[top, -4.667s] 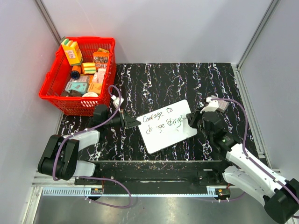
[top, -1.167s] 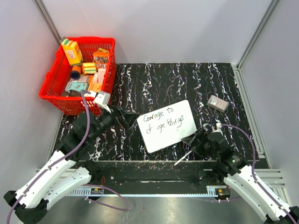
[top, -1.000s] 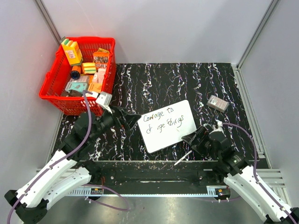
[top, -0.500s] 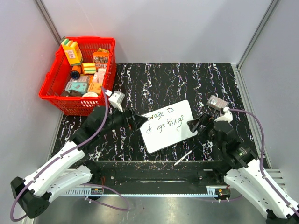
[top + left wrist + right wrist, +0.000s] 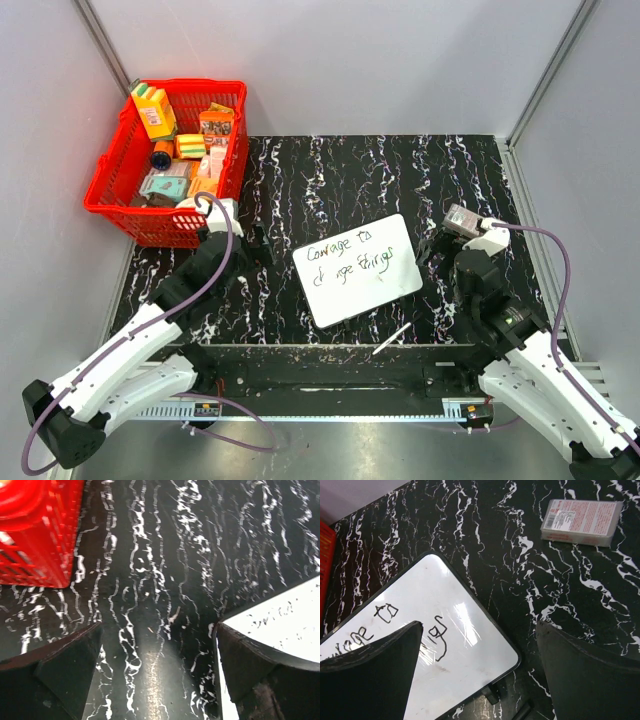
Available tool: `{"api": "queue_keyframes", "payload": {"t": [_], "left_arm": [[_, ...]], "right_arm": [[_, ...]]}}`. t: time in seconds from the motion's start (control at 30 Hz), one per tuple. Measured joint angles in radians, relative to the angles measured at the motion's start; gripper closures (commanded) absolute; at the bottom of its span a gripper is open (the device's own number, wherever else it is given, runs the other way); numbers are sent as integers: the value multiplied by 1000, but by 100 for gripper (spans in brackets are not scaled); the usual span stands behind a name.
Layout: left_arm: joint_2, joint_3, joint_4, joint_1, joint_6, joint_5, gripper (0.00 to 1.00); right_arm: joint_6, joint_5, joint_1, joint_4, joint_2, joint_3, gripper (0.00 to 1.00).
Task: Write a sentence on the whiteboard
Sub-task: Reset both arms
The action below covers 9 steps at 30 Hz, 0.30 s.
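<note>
The whiteboard (image 5: 372,285) lies tilted on the black marbled table, slightly right of centre. The sentence (image 5: 350,263) runs across it in two lines of dark handwriting, roughly "Courage to change things". My left gripper (image 5: 256,242) hovers open over bare table left of the board, and the board's corner (image 5: 287,620) shows at the right of the left wrist view. My right gripper (image 5: 438,250) hangs open just off the board's right edge. Its wrist view looks down on the board's right end (image 5: 455,630) and the last letters (image 5: 436,630). Neither gripper holds anything.
A thin marker (image 5: 392,338) lies on the table near the front edge, below the board. A red basket (image 5: 112,196) full of packets stands at the back left. A small grey box (image 5: 581,516) lies behind the right gripper. Grey walls enclose the table.
The left gripper drew back from the board's left edge toward the basket. The right gripper rose from the front edge near the marker to the board's right side. Both stayed open.
</note>
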Motion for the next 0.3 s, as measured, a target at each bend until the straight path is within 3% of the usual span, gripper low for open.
{"api": "queue_keyframes", "payload": {"t": [0.3], "left_arm": [[-72,-74,26,0,16,-167,1]], "right_arm": [[-154,98,0,119,-3,-13,0]]}}
